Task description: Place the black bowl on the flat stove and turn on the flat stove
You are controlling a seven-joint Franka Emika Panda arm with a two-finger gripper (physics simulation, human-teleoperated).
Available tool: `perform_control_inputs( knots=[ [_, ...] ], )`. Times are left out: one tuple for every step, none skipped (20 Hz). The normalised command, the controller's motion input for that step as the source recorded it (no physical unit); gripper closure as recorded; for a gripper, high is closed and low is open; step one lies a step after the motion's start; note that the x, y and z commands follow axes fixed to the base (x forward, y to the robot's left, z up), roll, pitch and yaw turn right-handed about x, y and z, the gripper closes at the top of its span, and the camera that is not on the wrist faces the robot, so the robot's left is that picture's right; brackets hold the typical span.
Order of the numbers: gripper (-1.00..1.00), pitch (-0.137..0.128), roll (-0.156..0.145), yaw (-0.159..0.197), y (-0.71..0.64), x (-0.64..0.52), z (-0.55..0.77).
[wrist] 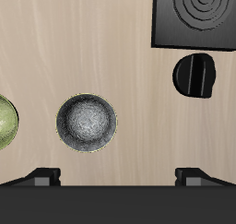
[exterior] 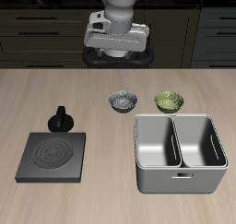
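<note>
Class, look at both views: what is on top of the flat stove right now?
Nothing rests on the stove: its ringed burner shows bare. The black bowl sits apart on the table. The wrist view shows only part of the stove.

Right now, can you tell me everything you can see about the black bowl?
The black bowl is small and round, dark outside with a shiny, grey-white speckled inside and a thin pale rim. It stands upright and empty on the wooden table, not yet on the stove. It sits toward the back of the table, beside the green bowl without touching it, just behind the grey bin. Only the table touches it. The gripper hangs above and behind it, holding nothing.
</note>
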Motion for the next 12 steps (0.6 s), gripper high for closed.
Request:
perform_control_inputs(
  knots=[
    [-1.0, 0.062, -0.017, -0.004, -0.04, 0.15, -0.37],
    [-1.0, 0.036, -0.026, -0.006, -0.11, 0.14, -0.36],
    [-1.0, 0.046, -0.015, -0.005, -0.07, 0.12, -0.38],
    [-1.0, 0.002, -0.013, -0.017, -0.11, 0.1, -0.3],
    [-1.0, 0.007, -0.025, -0.006, -0.13, 0.1, -0.31],
    [-1.0, 0.056, 0.004, -0.047, 0.03, 0.19, -0.32],
    [-1.0, 0.016, -0.014, -0.039, -0.12, 0.14, -0.4],
    [-1.0, 0.003, -0.035, -0.028, -0.07, 0.11, -0.38],
    [-1.0, 0.076, 0.045, -0.048, 0.06, 0.09, -0.5],
    [-1.0, 0.064, 0.156, 0.014, 0.23, 0.08, -0.47],
    [-1.0, 0.016, 0.017, -0.011, -0.01, -0.02, -0.41],
    [-1.0, -0.021, 0.046, 0.01, 0.2, 0.02, -0.34]
  ],
)
